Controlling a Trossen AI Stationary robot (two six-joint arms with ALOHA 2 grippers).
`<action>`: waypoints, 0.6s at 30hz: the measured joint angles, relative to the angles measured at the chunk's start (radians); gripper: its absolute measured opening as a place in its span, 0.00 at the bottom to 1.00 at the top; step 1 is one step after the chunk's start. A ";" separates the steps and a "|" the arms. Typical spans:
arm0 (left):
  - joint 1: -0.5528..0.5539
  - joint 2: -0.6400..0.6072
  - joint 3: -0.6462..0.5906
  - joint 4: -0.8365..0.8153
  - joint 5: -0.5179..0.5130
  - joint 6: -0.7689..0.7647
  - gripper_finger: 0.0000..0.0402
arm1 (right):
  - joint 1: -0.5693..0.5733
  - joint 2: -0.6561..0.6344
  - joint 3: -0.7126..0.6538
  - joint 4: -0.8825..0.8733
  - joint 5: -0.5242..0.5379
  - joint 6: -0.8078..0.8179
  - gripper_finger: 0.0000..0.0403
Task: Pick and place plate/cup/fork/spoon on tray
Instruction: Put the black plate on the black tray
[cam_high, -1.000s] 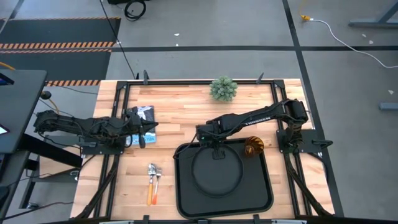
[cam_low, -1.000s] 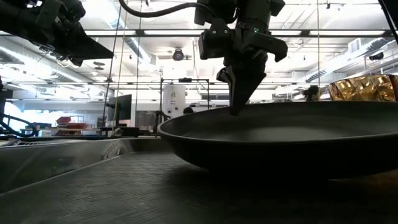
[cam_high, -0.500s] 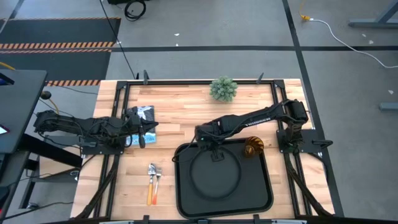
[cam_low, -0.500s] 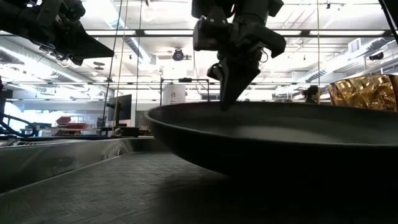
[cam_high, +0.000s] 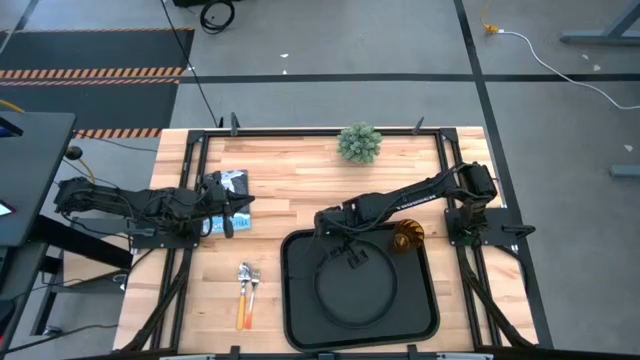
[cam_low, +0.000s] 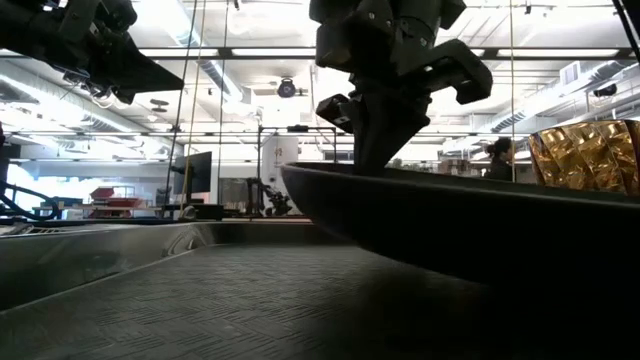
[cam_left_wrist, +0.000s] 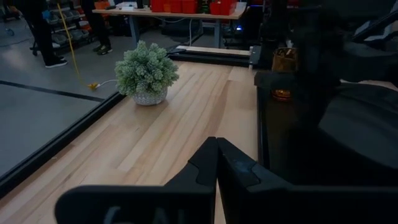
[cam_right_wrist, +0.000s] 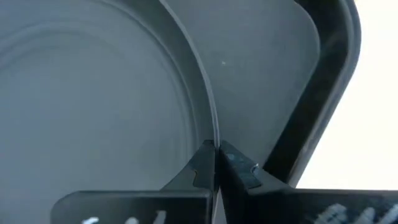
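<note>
Our right hand (cam_high: 352, 257) pinches the plate (cam_high: 353, 287) rim at 12 o'clock, the plate over the tray (cam_high: 298, 322). We should lower level, then release; left hand (cam_high: 232, 215) waits together.

One tray (cam_high: 296, 318), one plate (cam_high: 355, 290), one cup (cam_high: 406, 237), one fork (cam_high: 253, 295), one spoon (cam_high: 243, 292), one potted plant (cam_high: 359, 143).

I work in a large industrial lab or workshop: grey concrete floor (cam_high: 350, 95) with hazard-striped matting (cam_high: 95, 72), rows of ceiling strip lights (cam_low: 250, 52), shelving, red bins (cam_left_wrist: 186, 6) on a bench beyond my wooden worktop (cam_high: 290, 190).
</note>
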 joint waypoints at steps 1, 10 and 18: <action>0.000 0.000 0.000 0.001 0.000 0.004 0.02 | 0.003 0.000 0.000 0.000 -0.004 -0.005 0.03; 0.000 0.000 0.000 0.002 0.000 0.008 0.02 | 0.010 0.000 0.000 0.020 -0.006 -0.003 0.04; 0.000 0.000 0.000 0.002 0.000 0.008 0.02 | 0.013 0.000 0.000 0.011 -0.009 0.006 0.13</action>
